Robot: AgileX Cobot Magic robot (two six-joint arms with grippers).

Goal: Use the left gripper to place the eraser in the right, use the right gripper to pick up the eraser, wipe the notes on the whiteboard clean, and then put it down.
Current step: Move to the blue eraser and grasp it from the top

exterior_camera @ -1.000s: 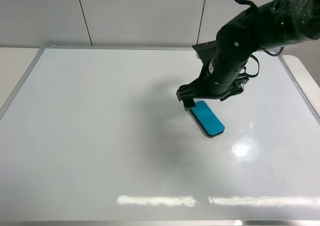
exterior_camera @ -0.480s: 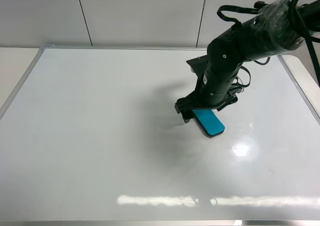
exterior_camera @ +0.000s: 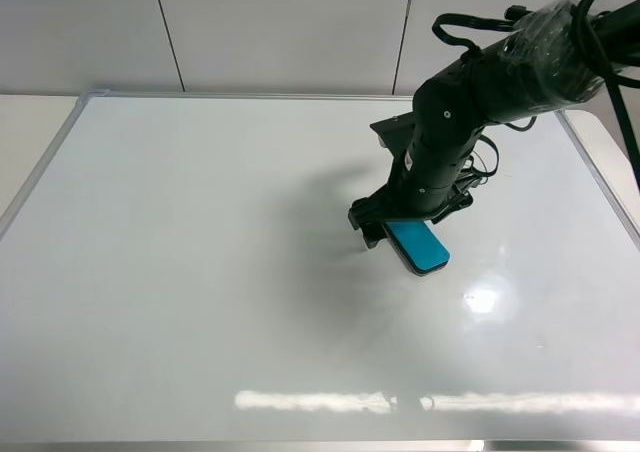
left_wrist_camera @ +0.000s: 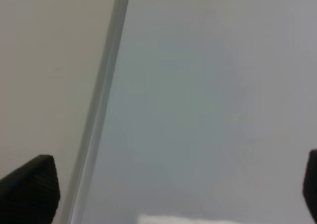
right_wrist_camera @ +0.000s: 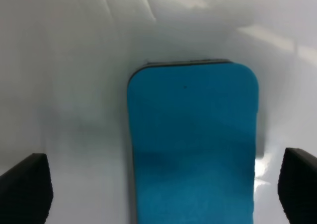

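1. In the high view the eraser (exterior_camera: 424, 247) is lying flat on the whiteboard (exterior_camera: 180, 272), at about 3 o'clock from the board's middle. Its long axis is running from 11 to 5 o'clock.
2. The right arm (exterior_camera: 500, 72) is reaching in from 1 o'clock. The right gripper (exterior_camera: 392, 222) is sitting low over the eraser's 11 o'clock end and covering that end.
3. In the right wrist view the fingertips (right_wrist_camera: 25, 187) are standing wide apart on either side of the eraser, with bare board showing between each tip and the teal block. The jaws are spread and gripping nothing.
4. Against one second ago, the arm is now sitting further toward 9 o'clock and lower, and less of the teal top is showing. Against half a second ago, the pose is hardly differing.
5. The eraser is staying in the same spot and at the same angle across all three high frames.
6. A glare spot (exterior_camera: 483, 299) is shining on the board at 4 o'clock from the eraser.
7. The left gripper (left_wrist_camera: 171, 189) is showing only in its wrist view. Its tips are sitting at the far corners, jaws fully apart and empty, over the board by its frame (left_wrist_camera: 106, 85).
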